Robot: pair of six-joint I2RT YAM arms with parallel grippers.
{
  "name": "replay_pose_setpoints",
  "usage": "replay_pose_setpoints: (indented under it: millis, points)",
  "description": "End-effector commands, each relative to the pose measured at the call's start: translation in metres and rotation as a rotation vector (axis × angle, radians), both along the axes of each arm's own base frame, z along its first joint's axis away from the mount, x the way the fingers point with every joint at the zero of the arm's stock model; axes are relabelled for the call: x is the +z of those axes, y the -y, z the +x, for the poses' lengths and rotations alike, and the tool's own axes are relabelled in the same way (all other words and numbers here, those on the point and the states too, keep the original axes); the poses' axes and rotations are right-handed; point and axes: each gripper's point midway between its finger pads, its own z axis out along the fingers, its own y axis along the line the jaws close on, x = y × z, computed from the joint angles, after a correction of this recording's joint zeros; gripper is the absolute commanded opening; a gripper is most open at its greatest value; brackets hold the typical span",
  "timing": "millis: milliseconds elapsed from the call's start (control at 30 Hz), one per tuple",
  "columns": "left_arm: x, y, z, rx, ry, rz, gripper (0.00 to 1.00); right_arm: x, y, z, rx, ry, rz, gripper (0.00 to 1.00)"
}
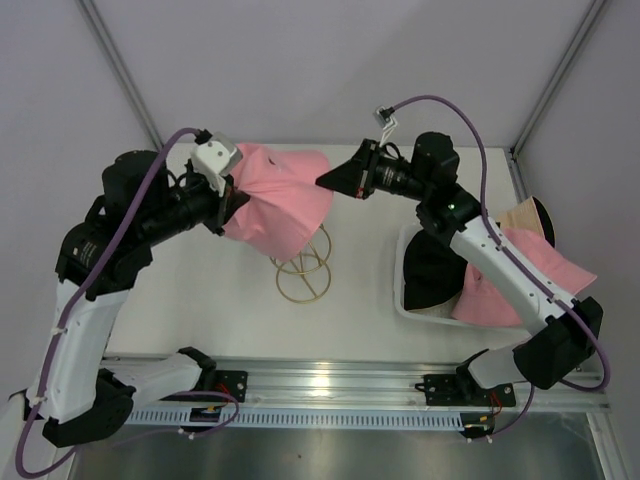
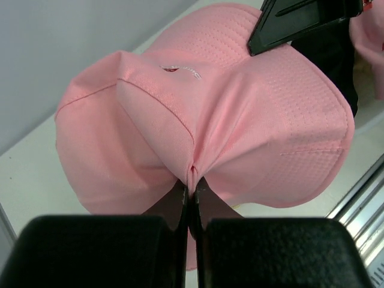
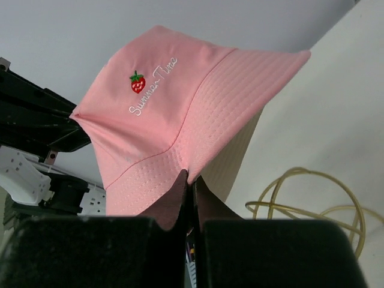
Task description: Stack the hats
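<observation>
A pink bucket hat (image 1: 285,195) with a strawberry logo hangs in the air between my two grippers, above the gold wire stand (image 1: 303,270). My left gripper (image 1: 232,202) is shut on the hat's left side; in the left wrist view the jaws (image 2: 192,180) pinch a fold of the pink fabric (image 2: 240,108). My right gripper (image 1: 322,182) is shut on the brim's right edge; in the right wrist view the jaws (image 3: 192,178) pinch the brim of the hat (image 3: 180,102). A black hat (image 1: 430,275), pink hats (image 1: 500,295) and a beige hat (image 1: 525,215) lie at the right.
The white mesh tray (image 1: 402,300) at the right holds the other hats, partly under my right arm. The gold wire stand also shows in the right wrist view (image 3: 312,198), below and right of the hat. Grey walls close off the back and sides.
</observation>
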Motion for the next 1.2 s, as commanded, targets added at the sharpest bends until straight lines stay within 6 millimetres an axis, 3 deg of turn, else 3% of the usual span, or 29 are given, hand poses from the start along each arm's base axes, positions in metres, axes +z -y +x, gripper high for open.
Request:
replay_pose_setpoints:
  millis: [0,167,233,333,433,533,567,667,833,900,933,1000,1100,1167]
  points:
    - [0.008,-0.036,-0.002,0.131,0.094,0.045,0.01,-0.062,0.03,0.031,-0.178,-0.078,-0.128,0.0]
    - [-0.023,-0.003,-0.013,-0.027,0.01,0.032,0.06,-0.121,0.049,0.022,-0.236,-0.155,-0.266,0.0]
    - [-0.036,0.009,-0.007,-0.048,-0.034,0.043,0.08,-0.144,0.061,0.018,-0.274,-0.168,-0.32,0.0]
    - [-0.069,0.027,0.003,-0.065,-0.123,0.09,0.03,-0.154,0.086,0.018,-0.371,-0.172,-0.361,0.0]
    - [-0.083,0.05,0.005,-0.108,-0.167,0.108,0.01,-0.169,0.111,0.02,-0.437,-0.209,-0.357,0.0]
    - [-0.089,0.071,0.005,-0.151,-0.164,0.123,0.01,-0.198,0.128,0.02,-0.467,-0.264,-0.36,0.0]
    - [-0.091,0.076,0.005,-0.163,-0.168,0.127,0.01,-0.216,0.136,0.02,-0.479,-0.306,-0.372,0.0]
    - [-0.094,0.084,0.011,-0.132,-0.186,0.119,0.04,-0.238,0.136,0.019,-0.466,-0.333,-0.372,0.0]
    - [-0.08,0.052,0.045,0.213,-0.181,-0.053,0.31,-0.288,0.13,0.02,-0.442,-0.379,-0.397,0.0]
    - [-0.07,0.038,0.046,0.284,-0.18,-0.158,0.39,-0.3,0.128,0.025,-0.443,-0.37,-0.396,0.0]
    - [-0.08,0.025,0.054,0.373,-0.212,-0.218,0.41,-0.318,0.127,0.023,-0.435,-0.402,-0.42,0.0]
    - [-0.076,0.007,0.055,0.451,-0.22,-0.318,0.42,-0.328,0.121,0.027,-0.422,-0.391,-0.433,0.0]
    - [-0.116,-0.017,0.058,0.589,-0.315,-0.439,0.42,-0.343,0.107,0.029,-0.396,-0.394,-0.466,0.0]
    - [-0.132,-0.017,0.06,0.605,-0.374,-0.543,0.43,-0.339,0.1,0.034,-0.408,-0.379,-0.474,0.0]
